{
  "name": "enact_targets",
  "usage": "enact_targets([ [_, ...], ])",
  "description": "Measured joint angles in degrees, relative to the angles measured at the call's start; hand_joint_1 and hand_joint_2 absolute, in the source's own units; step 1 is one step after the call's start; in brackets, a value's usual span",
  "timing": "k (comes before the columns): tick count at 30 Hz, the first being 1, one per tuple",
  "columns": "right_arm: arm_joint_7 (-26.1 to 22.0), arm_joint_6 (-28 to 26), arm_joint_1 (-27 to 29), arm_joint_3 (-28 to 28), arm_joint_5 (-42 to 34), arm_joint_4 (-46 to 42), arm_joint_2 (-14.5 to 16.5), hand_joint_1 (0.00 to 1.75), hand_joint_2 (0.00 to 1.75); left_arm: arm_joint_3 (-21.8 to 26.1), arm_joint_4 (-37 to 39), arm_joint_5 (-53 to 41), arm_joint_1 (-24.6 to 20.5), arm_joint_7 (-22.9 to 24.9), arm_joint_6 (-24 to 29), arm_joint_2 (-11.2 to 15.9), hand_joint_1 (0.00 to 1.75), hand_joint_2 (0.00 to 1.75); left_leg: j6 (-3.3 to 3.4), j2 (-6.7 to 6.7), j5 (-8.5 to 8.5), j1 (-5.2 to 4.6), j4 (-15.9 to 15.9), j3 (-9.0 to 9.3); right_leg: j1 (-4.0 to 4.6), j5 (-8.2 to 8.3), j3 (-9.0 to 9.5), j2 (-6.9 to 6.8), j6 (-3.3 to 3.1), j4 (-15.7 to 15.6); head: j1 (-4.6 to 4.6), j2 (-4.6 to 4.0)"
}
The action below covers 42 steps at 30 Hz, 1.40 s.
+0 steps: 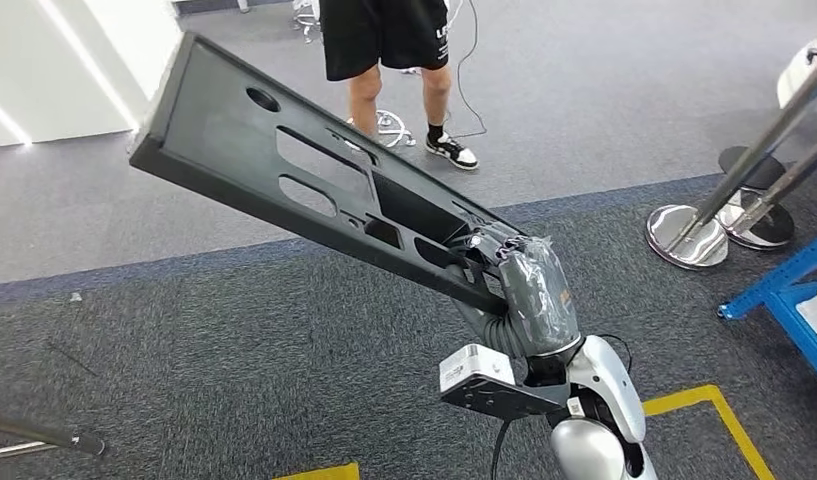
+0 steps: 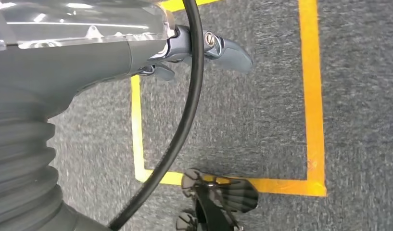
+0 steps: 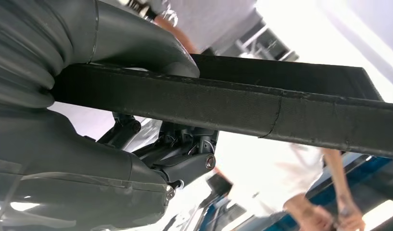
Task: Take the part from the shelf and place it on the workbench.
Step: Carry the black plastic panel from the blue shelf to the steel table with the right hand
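The part (image 1: pixel 314 185), a long black moulded panel pierced by slots and a round hole, juts up and away over grey carpet, held at its near end only by the robot's right hand (image 1: pixel 509 270). The right wrist view shows that hand (image 3: pixel 151 159) clamped across the panel's edge (image 3: pixel 281 108), thumb on one face, darker fingers on the other. By its look the panel is rigid plastic, light for its length yet lever-heavy when held by one end; a hold nearer its middle, or through one of its slots, would likely steady it. Beyond the part's far end stands a person (image 1: pixel 389 60) in dark shorts. Off to the part's right stand chrome post bases (image 1: pixel 689 235) and a blue frame (image 1: pixel 784 290). The left hand (image 2: pixel 204 50) hangs over yellow floor tape (image 2: pixel 312 96), fingers curled, holding nothing.
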Motion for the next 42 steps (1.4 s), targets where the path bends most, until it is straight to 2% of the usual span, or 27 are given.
enact_targets([
  [1,0.0,0.0,0.0,0.1,0.1,0.2,0.1,1.75,1.75,0.0,0.0,0.1,0.1,-0.1,0.0,0.0,0.00,1.75,-0.11,0.19,0.16,0.11,1.1,-0.65,0.09,-0.18,0.14,-0.83,0.00,0.0,0.01,0.00],
  [2,0.0,0.0,-0.1,0.3,0.2,0.4,0.2,1.75,1.75,0.0,0.0,0.3,0.2,-0.3,0.0,0.1,0.00,1.75,-0.15,0.41,1.35,0.19,-0.1,-0.14,0.14,-0.39,0.35,-1.61,0.05,0.0,0.01,0.00],
  [4,0.1,0.0,-0.6,0.9,0.8,0.8,0.7,1.75,1.75,0.0,0.0,1.0,0.3,-1.0,0.0,0.5,0.00,1.75,0.00,2.11,4.98,0.15,-7.2,3.45,0.22,-0.88,0.94,-3.02,0.31,0.0,0.01,0.00],
  [6,0.1,-0.2,-1.1,1.7,1.4,1.3,1.3,1.75,1.75,0.0,0.0,1.8,0.0,-1.8,0.0,0.9,0.00,1.75,0.82,4.07,6.79,-0.43,-12.8,6.29,0.48,-1.35,1.40,-4.24,0.85,0.0,0.00,0.00],
  [7,0.1,-0.3,-1.2,2.0,1.5,1.6,1.4,1.75,1.75,0.1,0.0,2.1,-0.2,-2.1,0.0,1.0,0.00,1.75,1.31,4.42,6.78,-0.75,-13.8,6.66,0.60,-1.51,1.54,-4.81,1.15,-0.1,0.01,0.00],
  [9,0.0,-0.8,-1.3,2.4,1.6,2.0,1.6,1.75,1.75,0.2,0.0,2.5,-0.1,-2.6,0.0,1.2,0.00,1.75,2.27,3.16,6.82,-0.98,-14.1,6.64,0.72,-1.73,1.80,-5.94,1.78,-0.3,0.00,0.00],
  [10,-0.1,-1.0,-1.3,2.6,1.6,2.1,1.6,1.75,1.75,0.2,0.0,2.6,0.1,-2.8,0.0,1.3,0.00,1.75,2.65,2.48,6.94,-0.90,-14.5,6.82,0.63,-2.05,1.96,-5.56,2.05,-0.2,0.01,0.00],
  [12,-0.4,-1.2,-1.2,2.6,1.6,2.4,1.7,1.75,1.75,0.3,0.0,2.7,0.2,-2.9,0.0,1.4,0.00,1.75,3.47,1.22,7.24,-0.64,-15.2,7.36,0.38,-4.11,0.84,-2.69,2.33,3.0,0.00,0.00],
  [14,-0.5,-1.3,-0.9,2.6,1.6,2.6,1.6,1.75,1.75,0.3,0.0,2.8,-0.1,-2.9,0.0,1.4,0.00,1.75,3.94,-0.17,7.27,-0.62,-15.4,7.49,0.17,-7.38,-2.84,0.55,2.28,10.2,0.00,0.00],
  [15,-0.5,-1.3,-0.8,2.6,1.6,2.7,1.6,1.75,1.75,0.3,0.0,2.9,-0.2,-3.0,0.0,1.4,0.00,1.75,4.02,-1.02,7.22,-0.67,-15.4,7.51,0.16,-8.39,-4.88,1.16,2.29,13.6,0.01,0.00],
  [16,-0.5,-1.3,-0.6,2.6,1.6,2.8,1.6,1.75,1.75,0.3,0.0,3.0,-0.2,-3.0,0.0,1.4,0.00,1.75,4.06,-1.89,7.17,-0.72,-15.3,7.54,0.16,-8.31,-6.24,1.40,2.30,15.3,0.01,0.00],
  [17,-0.5,-1.4,-0.4,2.6,1.6,2.9,1.6,1.75,1.75,0.3,0.0,3.0,-0.2,-3.0,0.0,1.4,0.00,1.75,4.05,-2.80,7.12,-0.76,-15.2,7.60,0.16,-7.01,-6.59,1.54,2.27,14.8,0.01,0.00],
  [18,-0.6,-1.4,-0.4,2.6,1.6,3.0,1.5,1.75,1.75,0.3,0.0,3.1,-0.1,-3.1,0.1,1.4,0.00,1.75,3.99,-3.69,7.05,-0.77,-15.1,7.68,0.15,-4.79,-5.86,1.83,2.17,12.2,0.01,0.00],
  [20,-0.9,-1.8,-0.2,2.6,1.5,3.0,1.5,1.75,1.75,0.3,0.0,3.1,-0.1,-3.0,0.2,1.3,0.00,1.75,3.68,-5.33,6.83,-0.76,-14.7,7.64,-0.02,-0.44,-2.99,4.25,1.89,4.5,0.01,0.00],
  [22,-1.3,-2.4,0.3,2.6,1.4,2.9,1.4,1.75,1.75,0.4,0.0,3.2,-0.1,-2.8,0.6,1.2,0.00,1.75,3.12,-6.74,6.71,-0.66,-14.5,7.30,-0.07,0.92,-1.36,6.07,1.83,0.4,0.01,0.00],
  [24,-1.8,-3.0,1.1,2.6,1.4,2.8,1.3,1.75,1.75,0.6,0.0,3.3,0.2,-2.1,1.2,1.1,0.00,1.75,2.35,-7.96,6.77,-0.42,-14.6,7.00,0.10,0.82,-1.05,5.23,1.62,-0.1,0.01,0.00],
  [25,-1.9,-3.2,1.6,2.6,1.4,2.6,1.2,1.75,1.75,0.6,0.0,3.3,0.5,-1.6,1.5,1.1,0.00,1.75,2.03,-7.74,6.67,-0.35,-14.5,6.94,0.12,0.91,-0.75,4.57,1.34,-0.4,0.01,0.00],
  [26,-2.1,-3.5,2.1,2.5,1.4,2.4,1.1,1.75,1.75,0.7,0.0,3.3,0.7,-1.0,1.8,1.0,0.00,1.75,1.72,-6.55,6.16,-0.37,-13.7,6.65,0.04,1.00,-0.34,3.85,0.99,-0.8,0.00,0.00],
  [29,-2.5,-4.0,3.7,2.3,1.6,1.5,0.9,1.75,1.75,0.7,0.0,2.8,0.7,0.7,2.7,0.9,0.00,1.75,0.89,-1.08,1.84,-0.36,-5.4,2.74,0.13,0.92,0.64,1.33,0.28,-1.6,0.00,0.00],
  [31,-2.7,-4.0,4.8,2.3,2.0,1.3,0.8,1.75,1.75,0.8,0.0,2.5,0.7,1.5,2.9,0.8,0.00,1.75,0.46,0.07,-0.07,-0.03,0.4,-0.32,0.25,0.59,0.86,-0.42,0.25,-1.6,0.00,0.00],
  [32,-2.7,-4.0,5.2,2.3,2.3,1.2,0.7,1.75,1.75,0.8,0.0,2.3,0.8,1.7,3.0,0.6,0.00,1.75,0.31,0.31,0.47,0.13,0.6,-0.49,0.25,0.41,1.01,-1.24,0.35,-1.6,-0.01,0.00],
  [34,-2.7,-4.0,5.7,2.3,2.7,1.1,0.6,1.75,1.75,0.7,0.0,2.1,1.0,1.7,3.2,0.5,0.00,1.75,0.23,1.54,3.94,0.32,-5.3,2.54,0.26,-0.03,1.51,-2.74,0.68,-1.6,-0.01,0.00],
  [35,-2.7,-4.0,5.8,2.3,2.9,1.0,0.5,1.75,1.75,0.7,0.0,2.0,0.9,1.6,3.3,0.4,0.00,1.75,0.36,3.05,5.41,0.12,-9.2,4.69,0.38,-0.32,1.82,-3.45,0.97,-1.6,-0.01,0.00],
  [37,-2.7,-4.0,5.8,2.2,3.0,1.0,0.4,1.75,1.75,0.7,0.0,1.7,0.7,1.4,3.5,0.2,0.00,1.75,1.19,4.97,6.71,-0.38,-14.0,7.24,0.64,-0.87,2.33,-4.61,1.62,-1.6,0.01,0.00],
  [38,-2.6,-4.0,5.8,2.2,3.1,0.9,0.3,1.75,1.75,0.7,0.0,1.5,0.7,1.3,3.5,0.1,0.00,1.75,1.70,5.03,6.50,-0.70,-14.5,7.43,0.75,-1.06,2.51,-5.17,1.95,-1.6,0.01,0.00],
  [40,-2.4,-3.9,5.8,2.1,3.3,0.8,0.2,1.75,1.75,0.6,0.0,1.2,0.8,1.3,3.5,-0.1,0.00,1.75,2.64,3.56,6.56,-0.76,-14.7,7.42,0.60,-1.45,2.90,-5.82,2.63,-1.5,0.01,0.00],
  [42,-2.1,-3.9,5.8,1.9,3.5,0.5,0.2,1.75,1.75,0.5,0.0,1.1,0.7,1.2,3.6,-0.2,0.00,1.75,3.52,2.21,6.71,-0.60,-15.1,7.70,0.29,-3.11,2.23,-3.41,3.09,0.7,0.02,0.00],
])
